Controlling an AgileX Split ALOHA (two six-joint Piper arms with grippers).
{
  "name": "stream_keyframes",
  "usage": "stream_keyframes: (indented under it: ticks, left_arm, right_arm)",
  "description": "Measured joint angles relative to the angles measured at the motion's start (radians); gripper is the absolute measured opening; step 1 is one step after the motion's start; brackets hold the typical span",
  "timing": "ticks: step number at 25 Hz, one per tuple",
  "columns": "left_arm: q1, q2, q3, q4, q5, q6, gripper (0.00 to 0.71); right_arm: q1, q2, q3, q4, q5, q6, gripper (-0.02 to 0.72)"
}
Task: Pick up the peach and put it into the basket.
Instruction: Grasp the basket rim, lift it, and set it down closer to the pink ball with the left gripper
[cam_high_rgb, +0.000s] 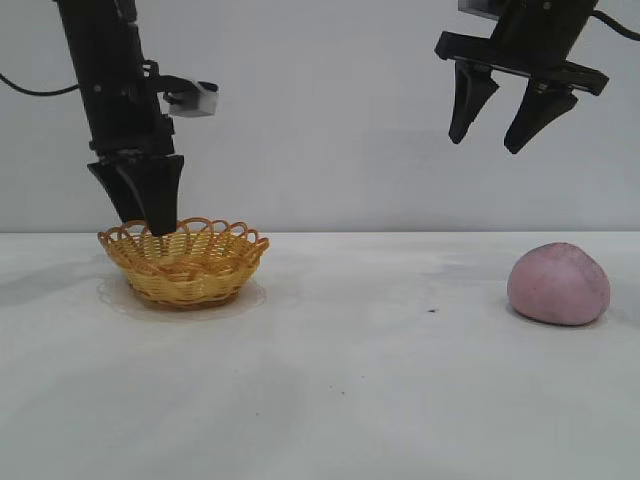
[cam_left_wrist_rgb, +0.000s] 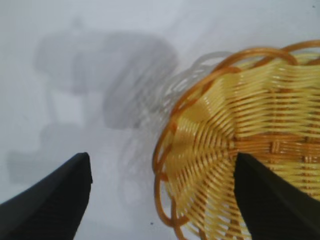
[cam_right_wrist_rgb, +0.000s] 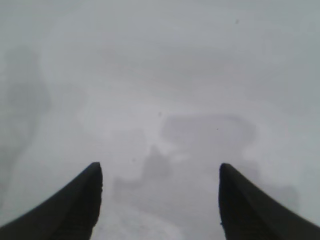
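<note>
peach (cam_high_rgb: 558, 284) sits on the white surface (cam_high_rgb: 350, 380) well apart from the basket (cam_high_rgb: 185, 262), far off to the exterior view's right, untouched, nothing gripping it; right claw (cam_high_rgb: 498, 120) hangs high above the surface, up and slightly basket-side of the peach, fingers spread wide, holding nothing; its wrist view shows only bare surface and its own shadow between the two fingertips (cam_right_wrist_rgb: 75, 205), peach not in that view, so it is likely not yet lined up over the fruit; judging by the layout the right arm is the one meant to fetch the peach since it is the nearer one; left claw (cam_high_rgb: 140, 195) is down at the basket's rim on the side away from the peach, tips at or just behind the wicker loops; left wrist view shows its fingers (cam_left_wrist_rgb: 50, 200) parted, one over bare surface, one over the basket (cam_left_wrist_rgb: 240, 145) weave, nothing held; probably there to steady the basket or just parked, cannot tell which, contact with the rim unclear; basket is empty, woven bottom fully visible, no peach inside; task at its start: grasp not yet made
</note>
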Motion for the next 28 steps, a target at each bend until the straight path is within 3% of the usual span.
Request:
stream_keyframes:
  ticks: [5, 7, 10, 12, 15, 16, 17, 18, 28]
  left_arm:
    - [-0.009, 0.05, -0.035, -0.002, -0.003, 0.002, 0.519]
    - [-0.011, 0.061, -0.037, -0.004, -0.004, 0.002, 0.405]
    - [-0.013, 0.063, -0.044, -0.011, 0.008, 0.004, 0.139]
    - [-0.013, 0.063, -0.056, -0.006, 0.036, 0.0, 0.066]
    - [-0.013, 0.063, -0.106, 0.006, 0.114, -0.059, 0.081]
    - [-0.013, 0.063, -0.127, 0.006, 0.13, -0.081, 0.055]
    - [-0.013, 0.063, -0.151, 0.006, 0.134, -0.109, 0.055]
    - [-0.013, 0.058, -0.168, 0.006, 0.134, -0.148, 0.0]
    - [0.008, -0.065, -0.182, -0.108, 0.132, -0.54, 0.0]
  right_arm:
    - [0.0, 0.0, 0.0, -0.002, 0.0, 0.0, 0.426]
    - [0.0, 0.002, 0.0, -0.002, 0.001, 0.0, 0.426]
    - [0.0, 0.002, 0.0, -0.008, 0.001, 0.0, 0.426]
    - [0.0, 0.002, 0.0, -0.01, 0.001, 0.0, 0.426]
    - [0.0, 0.002, 0.0, -0.012, 0.004, 0.0, 0.426]
    - [0.0, 0.002, 0.0, -0.012, 0.004, 0.0, 0.426]
    - [0.0, 0.002, 0.0, -0.012, 0.004, 0.0, 0.426]
    - [0.0, 0.002, 0.0, -0.014, 0.004, 0.0, 0.426]
    - [0.0, 0.002, 0.0, -0.05, 0.004, 0.0, 0.426]
